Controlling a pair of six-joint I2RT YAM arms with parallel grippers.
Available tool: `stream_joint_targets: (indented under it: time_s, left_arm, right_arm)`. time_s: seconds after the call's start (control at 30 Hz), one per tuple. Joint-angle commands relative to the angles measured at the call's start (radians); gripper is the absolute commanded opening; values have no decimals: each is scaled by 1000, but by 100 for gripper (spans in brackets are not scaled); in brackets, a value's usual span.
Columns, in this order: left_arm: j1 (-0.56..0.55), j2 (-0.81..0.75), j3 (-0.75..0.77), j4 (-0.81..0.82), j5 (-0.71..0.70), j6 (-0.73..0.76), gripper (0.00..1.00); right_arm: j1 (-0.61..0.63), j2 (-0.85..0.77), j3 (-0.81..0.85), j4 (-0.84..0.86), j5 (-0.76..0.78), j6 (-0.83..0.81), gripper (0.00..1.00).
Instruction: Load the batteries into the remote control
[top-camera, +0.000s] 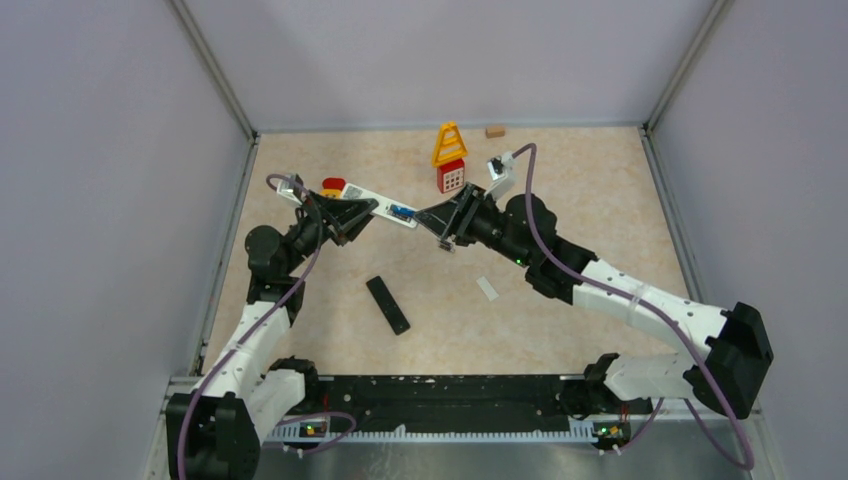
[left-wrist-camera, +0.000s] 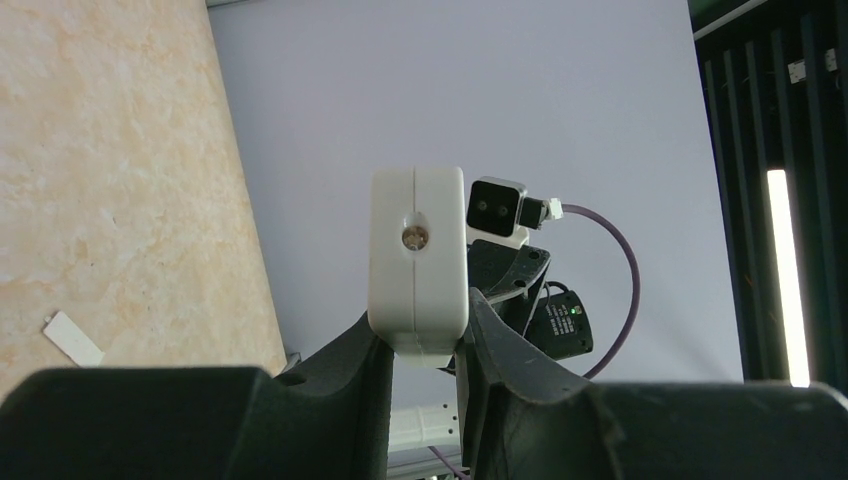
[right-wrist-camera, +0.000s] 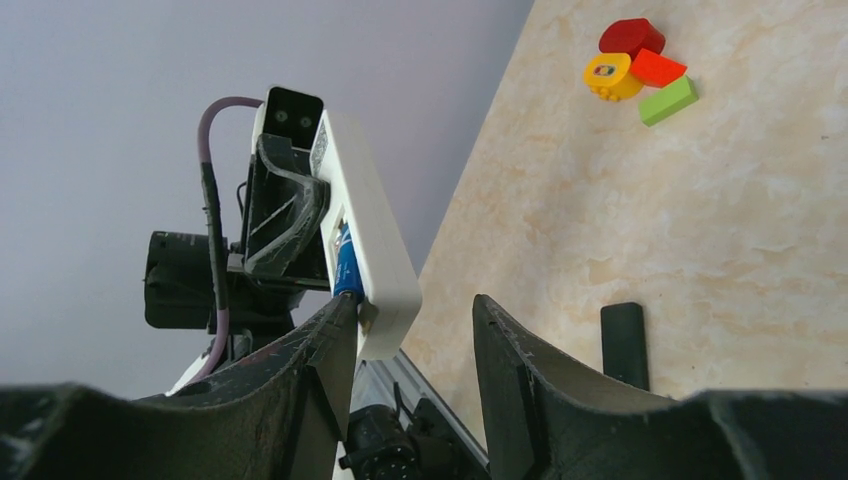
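Observation:
My left gripper is shut on a white remote control and holds it above the table. In the left wrist view the remote's end is clamped between the fingers. A blue-wrapped battery lies in the remote's open compartment, and it also shows in the right wrist view. My right gripper is open at the remote's free end. Its left finger touches the battery's end and its right finger stands apart. Other batteries are not in view.
A black remote and a small white strip lie on the table in front. A yellow triangle toy, a red block, a tan block and small coloured toys are at the back.

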Motion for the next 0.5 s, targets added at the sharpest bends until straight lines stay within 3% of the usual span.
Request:
stream_joint_targets:
  time_s: [0.0, 0.37, 0.47]
  left_arm:
    - [-3, -22, 49, 52, 7, 12, 0]
    - [-2, -16, 50, 40, -5, 22, 0]
    - [-2, -20, 45, 39, -5, 23, 0]
  right_arm:
    - [-13, -39, -2, 31, -2, -28, 48]
    - [-20, -98, -63, 125, -35, -57, 50]
    - [-22, -82, -51, 146, -48, -46, 61]
